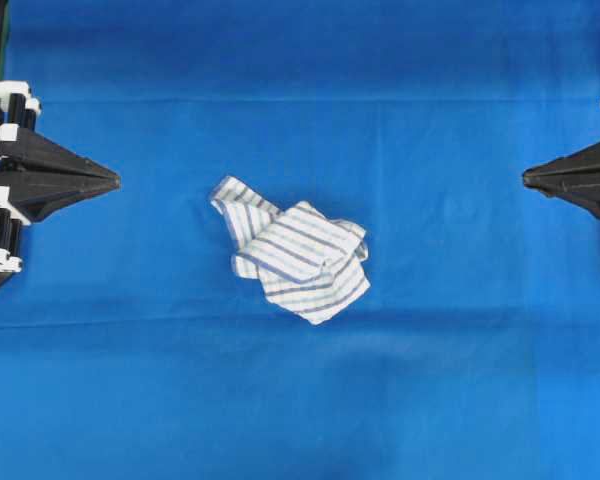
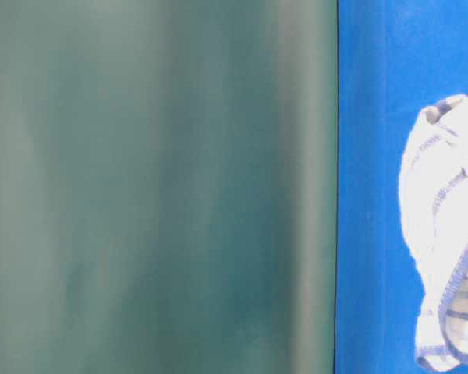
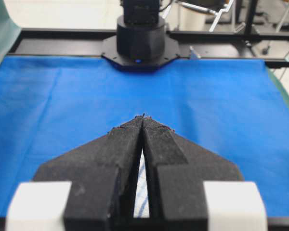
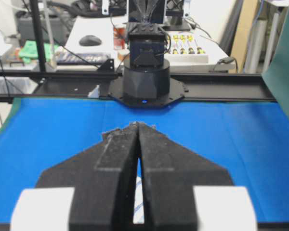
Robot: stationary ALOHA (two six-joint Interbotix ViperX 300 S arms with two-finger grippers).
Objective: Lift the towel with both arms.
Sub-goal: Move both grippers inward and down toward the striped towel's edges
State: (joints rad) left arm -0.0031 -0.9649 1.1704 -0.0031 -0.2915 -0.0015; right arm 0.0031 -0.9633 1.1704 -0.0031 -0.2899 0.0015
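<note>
From overhead I see the blue table covering (image 1: 300, 400) filling the whole view, with the towel (image 1: 292, 250) lying crumpled and folded over itself near the middle, a narrow flap sticking out toward the upper left. My left gripper (image 1: 112, 181) sits at the left edge, its pointed fingers pressed together to a tip aimed at the towel, well apart from it; my right gripper (image 1: 527, 178) mirrors it at the right edge, also pinched to a point and well clear of the cloth. At table level, a blurred dark green surface (image 2: 156, 187) covers most of the view, the blue covering shows on the right, and the bunched towel (image 2: 444, 234) is cut off by the right edge. Through the left wrist camera, the fingers (image 3: 123, 149) meet at their tips with nothing between them, a sliver of striped towel (image 3: 142, 197) shows through the slit behind, and the opposite arm's base (image 3: 140, 38) stands at the far side of the covering. The right wrist camera shows the same: fingers (image 4: 118, 154) closed tip to tip, empty, a strip of towel (image 4: 138, 202) below.
</note>
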